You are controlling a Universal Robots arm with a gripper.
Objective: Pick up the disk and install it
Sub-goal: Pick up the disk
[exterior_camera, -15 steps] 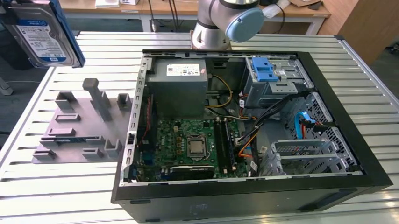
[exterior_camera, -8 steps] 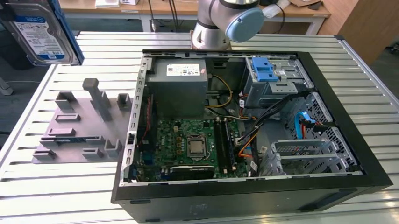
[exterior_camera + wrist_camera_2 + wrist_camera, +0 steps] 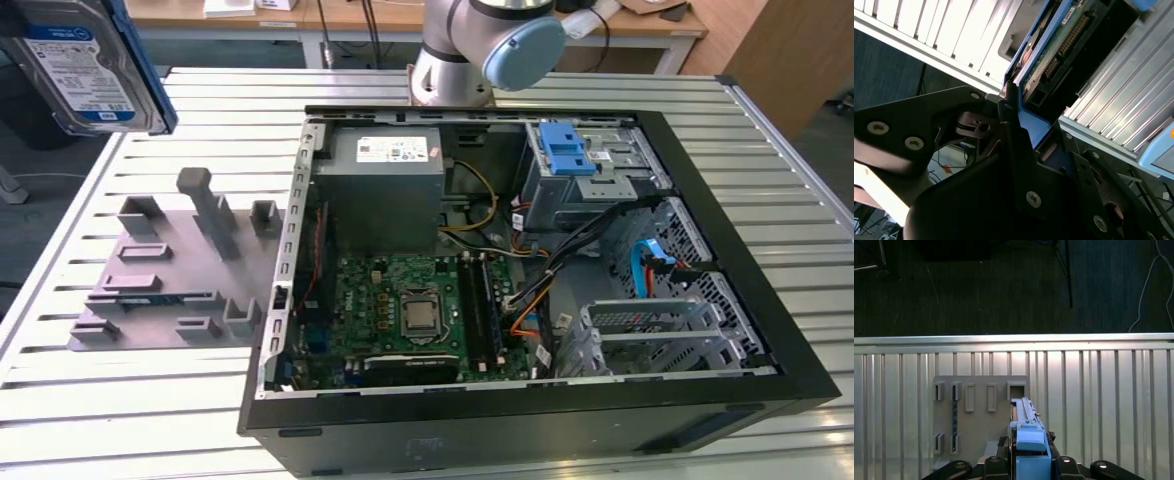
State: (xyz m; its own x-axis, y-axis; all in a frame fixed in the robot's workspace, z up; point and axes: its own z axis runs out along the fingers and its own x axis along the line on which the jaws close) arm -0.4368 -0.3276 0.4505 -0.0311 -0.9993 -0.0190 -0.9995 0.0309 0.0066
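The disk (image 3: 78,62), silver with a white-and-blue label and a blue frame, hangs in the air at the upper part of the exterior view's left, well above the table. In the second wrist view my gripper (image 3: 1036,127) is shut on the disk (image 3: 1054,55), black fingers (image 3: 1013,125) pressing its blue-framed edge. In the first wrist view the disk (image 3: 1026,432) stands edge-on between the gripper (image 3: 1029,460) fingers, high over the grey fixture plate (image 3: 979,410).
An open computer case (image 3: 747,330) lies on the slatted metal table (image 3: 134,400), with a grey power-supply box (image 3: 384,190), a motherboard (image 3: 414,310) and a drive cage with a blue latch piece (image 3: 567,150). The grey fixture plate (image 3: 174,270) lies beside the case. The arm's base (image 3: 461,60) stands behind it.
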